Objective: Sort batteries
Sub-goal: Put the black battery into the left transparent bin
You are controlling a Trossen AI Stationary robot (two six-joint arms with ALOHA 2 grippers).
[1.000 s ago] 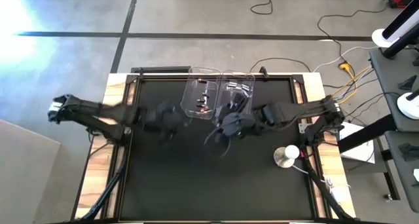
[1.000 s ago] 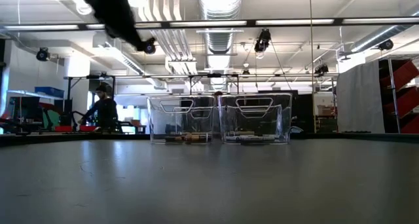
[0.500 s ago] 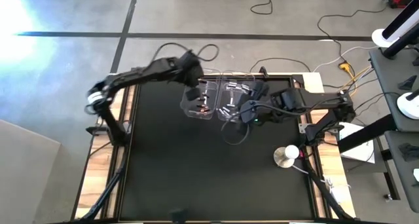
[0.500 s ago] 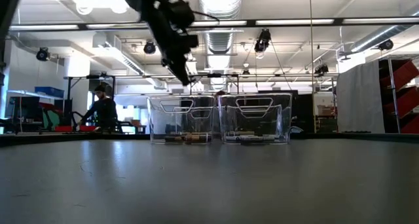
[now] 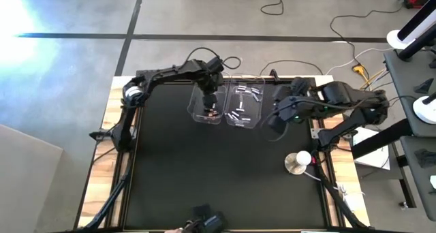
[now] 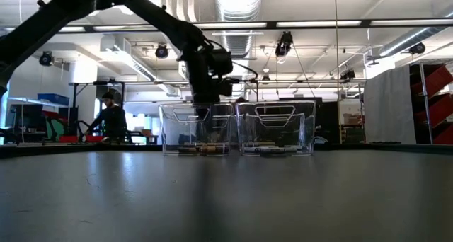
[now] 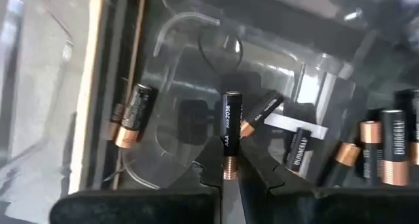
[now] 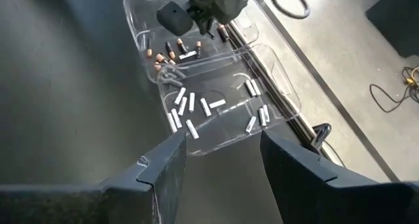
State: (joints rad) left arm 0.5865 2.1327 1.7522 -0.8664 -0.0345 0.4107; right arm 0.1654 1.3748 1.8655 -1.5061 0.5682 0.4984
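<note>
1. The table (image 5: 170, 178) is my widest worry: a cell that drops wide of a bin would roll off across it. I see no loose batteries on it now; every one sits in a bin at the far edge, or in my left gripper.

2. My right arm, off to the right of the bins. The right gripper (image 8: 219, 162) hangs with its fingers apart and nothing between them, looking back at both bins. If I bring it in while the left arm is still over the bins, I reckon the two could clash.

3. The left bin (image 5: 197, 110) holds the dark copper-tipped batteries (image 7: 380, 149), the right bin (image 5: 257, 114) the silver-white batteries (image 8: 190, 112). They stand side by side, so a small sideways drift at release could mix the sort.

4. My left gripper (image 7: 228, 178) hangs over the left bin, fingers pinched shut on the copper end of one dark battery (image 7: 230, 129), which points away from the wrist. With a grip that near the end, I judge it could swing or slip.

5. A release from high up could make that cell bounce off those already lying there, or off the wall, and hop out.
</note>
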